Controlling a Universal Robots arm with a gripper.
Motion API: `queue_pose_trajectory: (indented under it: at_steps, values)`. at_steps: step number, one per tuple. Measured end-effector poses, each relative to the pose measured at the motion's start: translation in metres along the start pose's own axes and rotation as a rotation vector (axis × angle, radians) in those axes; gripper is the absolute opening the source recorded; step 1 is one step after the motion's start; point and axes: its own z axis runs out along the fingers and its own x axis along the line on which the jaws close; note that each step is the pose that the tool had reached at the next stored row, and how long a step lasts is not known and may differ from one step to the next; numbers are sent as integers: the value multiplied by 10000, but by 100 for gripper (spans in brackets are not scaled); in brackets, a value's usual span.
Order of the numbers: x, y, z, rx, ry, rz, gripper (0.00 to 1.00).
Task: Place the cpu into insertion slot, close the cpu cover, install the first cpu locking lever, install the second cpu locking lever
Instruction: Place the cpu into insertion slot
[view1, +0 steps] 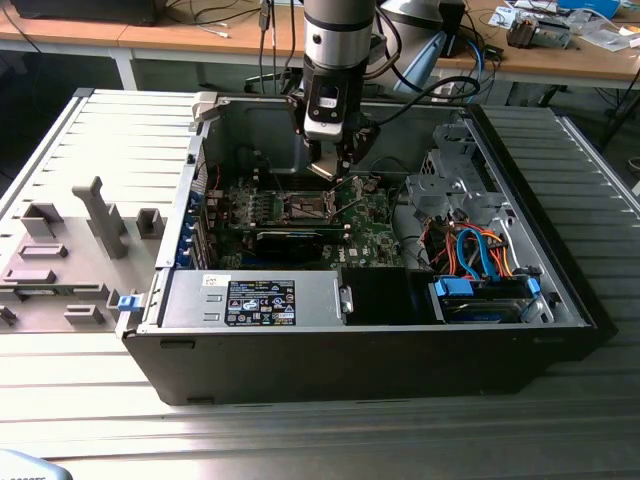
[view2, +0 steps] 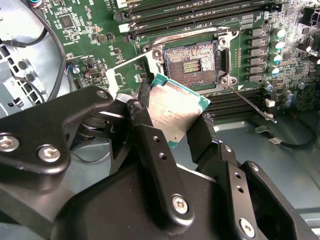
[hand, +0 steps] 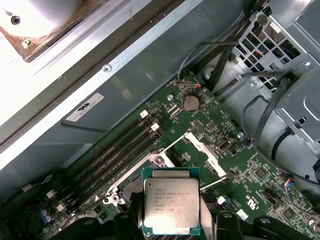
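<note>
**Operator:** What was my gripper doing at that moment?

**Observer:** Your gripper (view2: 172, 122) was clamped on the chip (view2: 176, 111). A black finger (view2: 150, 135) pressed on each of two opposite edges. The chip's silver-grey top faced both wrist cameras.

**Operator:** And where was the chip itself?

**Observer:** You held it in the air over the green board (view2: 85, 30), close to the socket (view2: 192, 62) but not seated in it. In the second wrist view the socket's dark recess lay bare inside its silvery rim, and the chip sat just off one corner.

**Operator:** How did the cover plate stand?

**Observer:** In the first wrist view your cover plate (hand: 205, 152) was swung up off the socket, showing as a thin silvery frame beside the chip. A thin wire lever (view2: 250, 104) angled away from the socket's rim, with its far end free over the board.

**Operator:** What lay around that?

**Observer:** Long memory slots (view2: 200, 15) ran along the far side of the socket. In the exterior view your arm reached down into the open computer case (view1: 350, 350). A long black card (view1: 290, 240) lay across the board near the socket, and blue and orange cables (view1: 480, 255) were bundled toward the exterior view's right. The case rested on a ribbed metal table (view1: 300, 440), with grey blocks (view1: 100, 215) on the exterior view's left.
</note>
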Motion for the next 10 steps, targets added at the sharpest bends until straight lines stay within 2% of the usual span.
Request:
queue_pose_trajectory:
  at_steps: [10]
  values:
    - [0,0,2,-2,-9,100,54]
